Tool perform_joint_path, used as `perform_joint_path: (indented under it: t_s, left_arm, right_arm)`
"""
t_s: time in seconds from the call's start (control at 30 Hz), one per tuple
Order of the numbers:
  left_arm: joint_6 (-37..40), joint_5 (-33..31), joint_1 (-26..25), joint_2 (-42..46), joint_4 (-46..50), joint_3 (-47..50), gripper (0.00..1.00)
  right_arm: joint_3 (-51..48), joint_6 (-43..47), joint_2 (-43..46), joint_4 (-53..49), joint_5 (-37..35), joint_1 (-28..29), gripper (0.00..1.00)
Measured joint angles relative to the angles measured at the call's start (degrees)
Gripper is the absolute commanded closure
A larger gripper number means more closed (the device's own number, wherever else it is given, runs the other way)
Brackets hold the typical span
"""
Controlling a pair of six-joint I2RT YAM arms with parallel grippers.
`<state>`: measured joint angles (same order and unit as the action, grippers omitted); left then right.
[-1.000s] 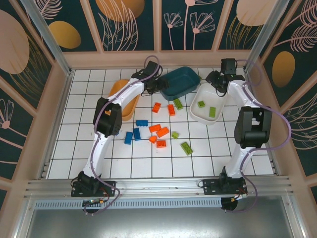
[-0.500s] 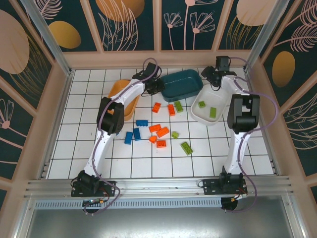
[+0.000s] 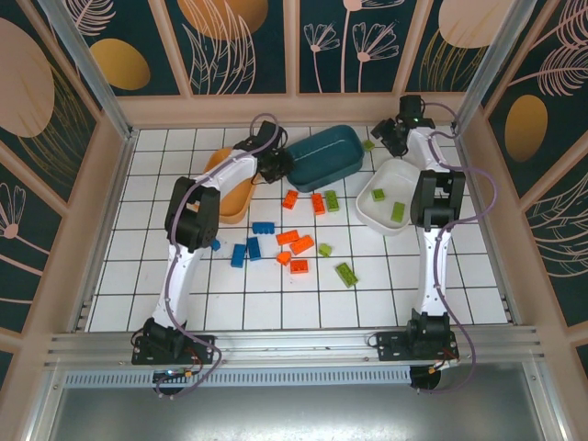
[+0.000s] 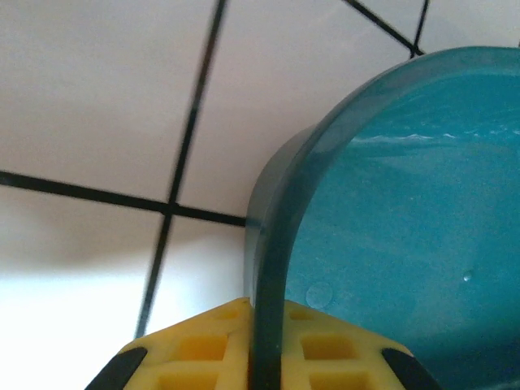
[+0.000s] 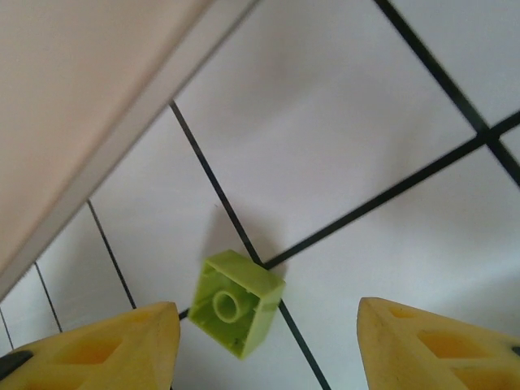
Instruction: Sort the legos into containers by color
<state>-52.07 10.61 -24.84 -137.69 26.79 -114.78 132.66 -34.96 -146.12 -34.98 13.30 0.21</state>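
My left gripper point(image 4: 264, 329) is shut on the left rim of the dark teal container point(image 4: 406, 203), one yellow finger point(image 4: 195, 349) outside the wall and the other inside. From above, that gripper point(image 3: 276, 166) sits between the teal container point(image 3: 323, 153) and the orange container point(image 3: 225, 188). My right gripper point(image 5: 266, 315) stands open around a lime green lego point(image 5: 236, 302) that lies upside down on the tiles, touching neither finger. This lego point(image 3: 367, 144) rests behind the white container point(image 3: 375, 213), which holds two green legos point(image 3: 397, 211). Several orange, blue and green legos point(image 3: 294, 243) are scattered mid-table.
The wooden back wall point(image 5: 73, 106) runs close behind the lone green lego. The left arm point(image 3: 188, 220) stretches over the orange container and hides part of it. The right arm point(image 3: 432, 197) reaches along the white container's right side.
The left gripper has shut on the teal container's rim, and the container has shifted slightly left. The right gripper has left the white container and moved back over the lone green lego.
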Motion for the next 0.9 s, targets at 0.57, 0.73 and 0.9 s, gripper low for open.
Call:
perform_joint_path:
  t_s: [0.57,0.73,0.9]
  left_arm:
    - [-1.0,0.8,2.9,0.1,2.2,-4.2,0.81]
    - [-1.0,0.9,2.9,0.1,3.7,-5.0,0.81]
    - [-1.0,0.9,2.9,0.2,4.2,-5.2,0.83]
  right_arm:
    - [2.3,-2.9,-3.7,6.0,2.2,0.5,0.45]
    - [4.0,-4.5,-6.6,10.0,5.2,0.2,0.49]
    - [7.2,-6.0,-9.5,11.0,7.4,-0.1,0.51]
